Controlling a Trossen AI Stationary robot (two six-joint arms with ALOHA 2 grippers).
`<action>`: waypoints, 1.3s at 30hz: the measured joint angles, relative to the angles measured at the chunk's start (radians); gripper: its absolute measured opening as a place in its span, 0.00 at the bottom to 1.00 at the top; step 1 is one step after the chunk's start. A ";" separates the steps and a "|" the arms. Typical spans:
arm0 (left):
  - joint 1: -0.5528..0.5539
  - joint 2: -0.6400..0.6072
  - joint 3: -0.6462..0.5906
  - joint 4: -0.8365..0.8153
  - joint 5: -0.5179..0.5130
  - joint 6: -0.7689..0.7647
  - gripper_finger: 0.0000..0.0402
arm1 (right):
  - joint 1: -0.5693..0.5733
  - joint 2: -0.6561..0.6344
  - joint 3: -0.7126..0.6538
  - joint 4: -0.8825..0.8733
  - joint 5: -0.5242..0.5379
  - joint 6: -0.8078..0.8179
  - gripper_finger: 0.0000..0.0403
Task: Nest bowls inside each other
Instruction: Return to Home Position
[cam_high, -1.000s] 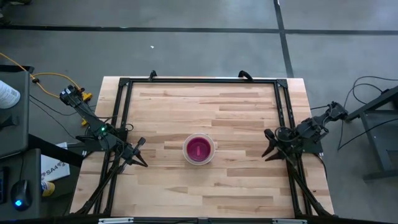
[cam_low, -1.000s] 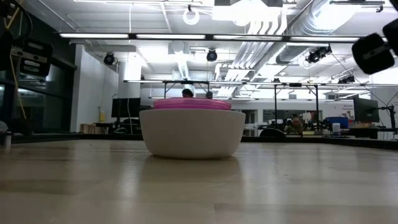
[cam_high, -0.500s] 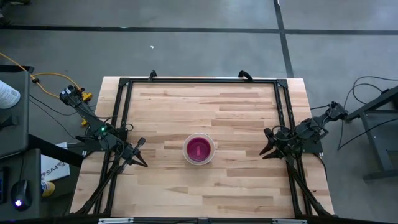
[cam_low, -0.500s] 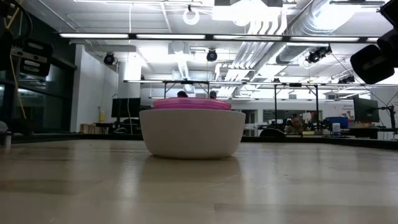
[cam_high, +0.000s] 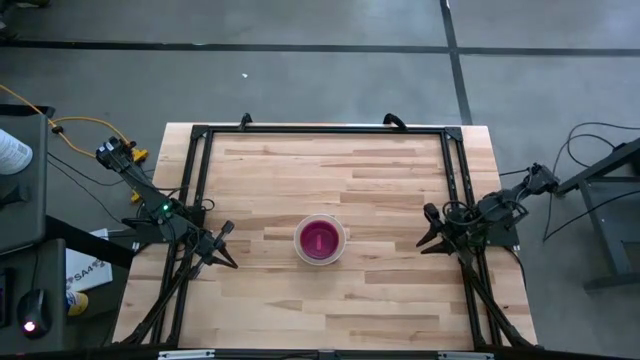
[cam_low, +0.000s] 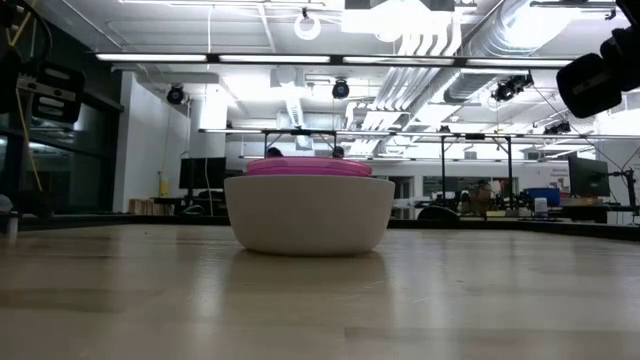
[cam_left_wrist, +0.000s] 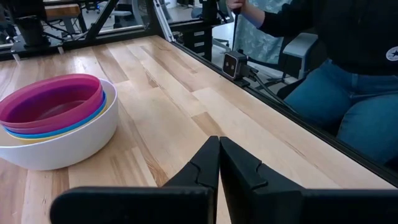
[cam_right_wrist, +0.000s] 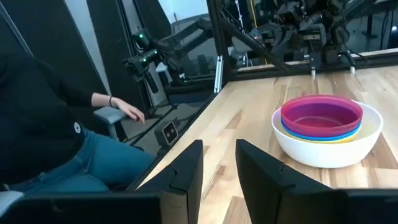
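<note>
Pale wooden surface (cam_high: 380, 300), black frame (cam_high: 320, 130) along its edges, open wood on every side of the bowls. White bowl (cam_low: 308, 215) at frame centre holds the rest nested, red-pink bowl (cam_high: 319, 241) topmost, unmoved. In the high view, the left pincer (cam_left_wrist: 219, 142) sits centre-left, fingers together. The right pincer (cam_right_wrist: 219, 149), centre-right, fingers apart, has shifted slightly. A seated person (cam_left_wrist: 348, 74) is beyond the edge.

Wooden table (cam_high: 390, 300), edged by a black frame (cam_high: 320, 129). Person (cam_left_wrist: 348, 93) in jeans seated just beside it. Possibly a computer mouse (cam_high: 31, 324) on the floor-side desk.
</note>
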 joint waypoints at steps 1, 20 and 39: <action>0.000 0.000 0.000 0.000 0.000 0.000 0.03 | 0.000 0.000 -0.019 0.026 0.000 -0.003 0.22; 0.000 0.000 0.000 0.000 0.000 0.000 0.03 | 0.000 0.000 -0.092 0.167 -0.038 0.003 0.22; 0.000 0.000 0.000 0.000 0.000 0.000 0.03 | 0.076 0.163 -0.093 0.166 -0.105 0.088 0.22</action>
